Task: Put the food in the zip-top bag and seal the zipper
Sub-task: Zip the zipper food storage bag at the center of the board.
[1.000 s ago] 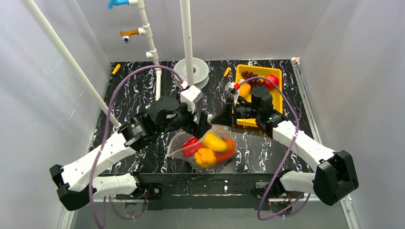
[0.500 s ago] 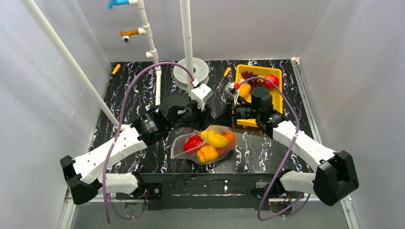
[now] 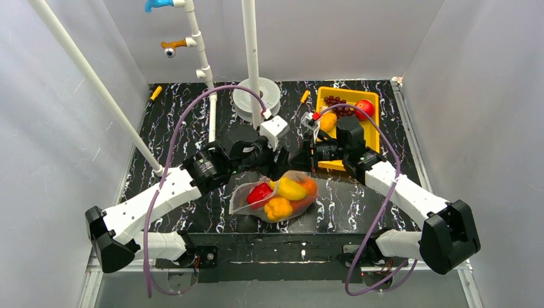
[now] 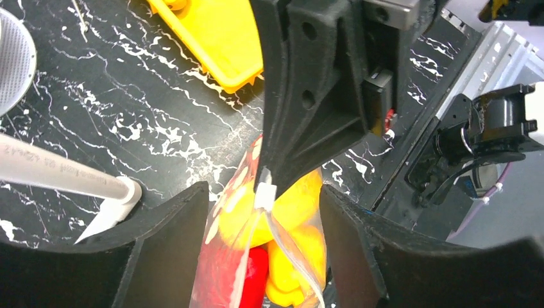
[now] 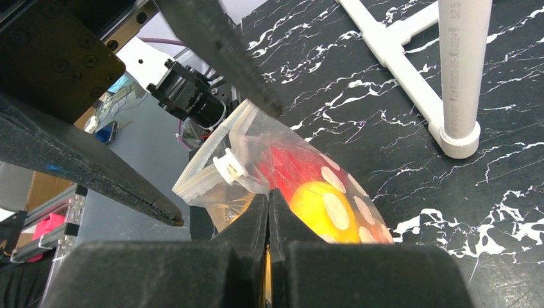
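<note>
Right jaws (image 5: pixel 269 202) are fully closed, pinching a thin bit of the zip-top bag (image 3: pixel 238 203) at its mouth edge. Left jaws (image 4: pixel 263 192) stand apart, one finger on each side of that same edge, holding nothing. I see a gap between each finger and the plastic. The two grippers sit nose to nose, nearly touching, over the bag's far end.

A small white slider tab (image 5: pixel 229 168) sits on the zipper (image 5: pixel 226 144), just in front of the right jaws' pinch and between the left fingers. I can't tell how much of the strip is sealed.

The bag lies on the black marbled counter (image 3: pixel 173 122), centred near the front edge, with the mouth end raised toward the jaws. Inside it are:
- a red pepper (image 3: pixel 259 192)
- a yellow fruit (image 3: pixel 290 188)
- a yellow pepper (image 3: pixel 277 208)
- an orange piece (image 3: pixel 309 186) against the right side

The polka dots show clearly in the right wrist view.

The yellow tray (image 3: pixel 372 131) is behind and to the right of the bag, partly under the right arm. It holds dark grapes (image 3: pixel 333 101), a red fruit (image 3: pixel 364 108) and an orange fruit (image 3: pixel 328 120). A white perforated disc (image 3: pixel 266 97) and a white pipe stand (image 3: pixel 212 119) sit at the back.
</note>
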### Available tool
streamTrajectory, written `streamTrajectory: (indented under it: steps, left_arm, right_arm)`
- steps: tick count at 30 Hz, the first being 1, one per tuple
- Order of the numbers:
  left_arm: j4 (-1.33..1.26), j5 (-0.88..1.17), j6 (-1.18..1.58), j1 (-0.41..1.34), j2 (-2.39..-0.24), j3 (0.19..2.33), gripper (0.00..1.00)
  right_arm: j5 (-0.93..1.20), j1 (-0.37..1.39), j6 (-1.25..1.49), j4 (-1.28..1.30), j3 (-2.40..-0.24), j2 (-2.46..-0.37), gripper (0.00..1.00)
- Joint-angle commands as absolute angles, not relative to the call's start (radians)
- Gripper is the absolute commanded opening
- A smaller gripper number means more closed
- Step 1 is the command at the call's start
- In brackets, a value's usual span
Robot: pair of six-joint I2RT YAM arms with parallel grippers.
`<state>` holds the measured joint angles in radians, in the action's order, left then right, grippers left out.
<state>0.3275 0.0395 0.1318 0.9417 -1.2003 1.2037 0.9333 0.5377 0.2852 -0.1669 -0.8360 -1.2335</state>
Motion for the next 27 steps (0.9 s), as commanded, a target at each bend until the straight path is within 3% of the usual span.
streamTrajectory:
  steps: [1, 3, 5, 10, 17, 27]
  left_arm:
    - [0.347, -0.002, 0.159, 0.918, -1.164, 1.203, 0.64]
    - [0.328, 0.079, 0.18, 0.9, -1.156, 1.192, 0.63]
    - [0.327, 0.156, 0.2, 0.881, -1.164, 1.188, 0.52]
    - [0.347, 0.193, 0.198, 0.866, -1.186, 1.184, 0.34]
    - [0.337, 0.232, 0.185, 0.866, -1.19, 1.177, 0.3]
    - [0.359, 0.215, 0.166, 0.865, -1.218, 1.185, 0.02]
  right_arm:
    - [0.968, 0.535, 0.288, -0.189, -0.881, -1.236, 0.01]
    - [0.968, 0.536, 0.288, -0.19, -0.88, -1.236, 0.01]
    - [0.968, 0.535, 0.287, -0.189, -0.883, -1.236, 0.01]
    - [0.971, 0.535, 0.283, -0.181, -0.887, -1.234, 0.01]
    - [0.971, 0.535, 0.281, -0.174, -0.894, -1.235, 0.01]
    - [1.009, 0.537, 0.264, -0.165, -0.896, -1.23, 0.01]
